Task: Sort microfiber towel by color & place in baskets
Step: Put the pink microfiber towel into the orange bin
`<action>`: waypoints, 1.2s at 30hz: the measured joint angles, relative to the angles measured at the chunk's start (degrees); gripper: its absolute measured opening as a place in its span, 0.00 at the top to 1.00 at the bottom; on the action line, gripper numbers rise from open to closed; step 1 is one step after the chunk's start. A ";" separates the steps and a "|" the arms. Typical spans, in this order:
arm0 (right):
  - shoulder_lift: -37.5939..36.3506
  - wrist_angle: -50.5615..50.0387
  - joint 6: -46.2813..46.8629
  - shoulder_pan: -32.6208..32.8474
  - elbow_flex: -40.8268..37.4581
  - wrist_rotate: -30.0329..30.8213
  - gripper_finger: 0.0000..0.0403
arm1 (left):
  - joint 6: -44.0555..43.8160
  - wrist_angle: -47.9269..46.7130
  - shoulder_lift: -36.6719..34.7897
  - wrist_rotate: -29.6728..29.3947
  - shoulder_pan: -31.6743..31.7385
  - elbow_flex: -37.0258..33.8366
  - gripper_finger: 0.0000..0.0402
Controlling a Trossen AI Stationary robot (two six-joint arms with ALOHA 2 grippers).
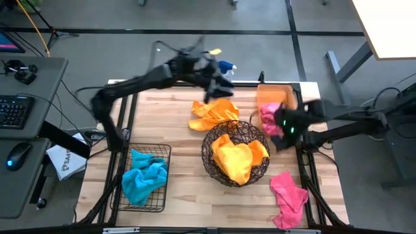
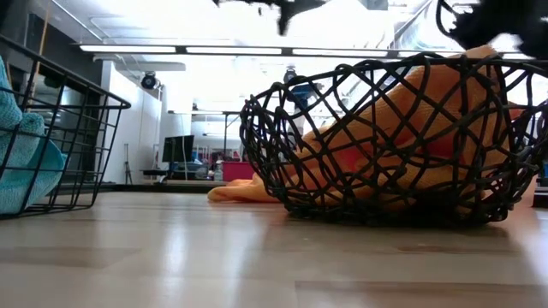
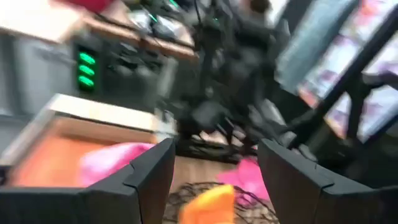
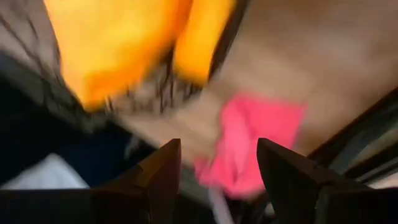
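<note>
- Orange-yellow towels [image 1: 239,160] fill the round woven-wire bowl basket [image 1: 214,140]; another orange-yellow towel [image 1: 213,113] lies crumpled on the tabletop [image 1: 185,195] just behind it.
- Teal-blue towels [image 1: 144,177] sit in the black wire-grid basket [image 1: 162,195]; a pink towel [image 1: 270,114] lies in the orange tray [image 1: 276,91], another pink towel [image 1: 288,195] on the tabletop's right front.
- Left gripper [image 1: 219,83] hovers over the loose orange towel, fingers spread, empty.
- Right gripper [image 1: 281,132] hangs between tray and bowl, fingers apart, holding nothing.

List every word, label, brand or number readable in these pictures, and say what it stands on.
None can be read.
The white box beside the table's left edge carries dark print, too small to read.
The blurred posters in the left wrist view show no legible text.
</note>
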 joint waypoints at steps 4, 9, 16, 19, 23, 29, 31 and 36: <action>-0.87 11.30 13.66 14.96 -6.08 -3.61 0.49 | -2.09 6.36 -14.13 -7.97 0.08 -14.58 0.46; 1.46 25.00 32.82 32.19 -10.60 0.21 0.49 | -8.95 19.23 -28.01 -17.07 -0.99 -31.17 0.46; 11.08 34.35 52.49 45.55 -15.95 2.63 0.49 | -11.49 25.20 -36.31 -25.95 -1.16 -40.07 0.46; 16.23 35.62 54.59 47.03 -16.56 2.72 0.49 | -11.12 25.21 -36.87 -26.04 -1.18 -40.06 0.46; 22.56 35.66 55.11 46.98 -16.55 2.72 0.49 | -10.53 25.08 -36.79 -26.03 -1.19 -40.06 0.46; 31.33 35.99 54.47 47.02 -16.54 0.81 0.49 | -9.99 25.26 -36.81 -25.25 -1.19 -40.06 0.46; 33.46 36.82 53.35 47.01 -16.22 0.53 0.49 | -8.81 25.31 -36.90 -25.20 -1.19 -39.86 0.46; 37.29 44.02 44.48 46.69 -16.12 -4.18 0.68 | -6.28 25.26 -36.97 -25.13 -1.19 -38.16 0.46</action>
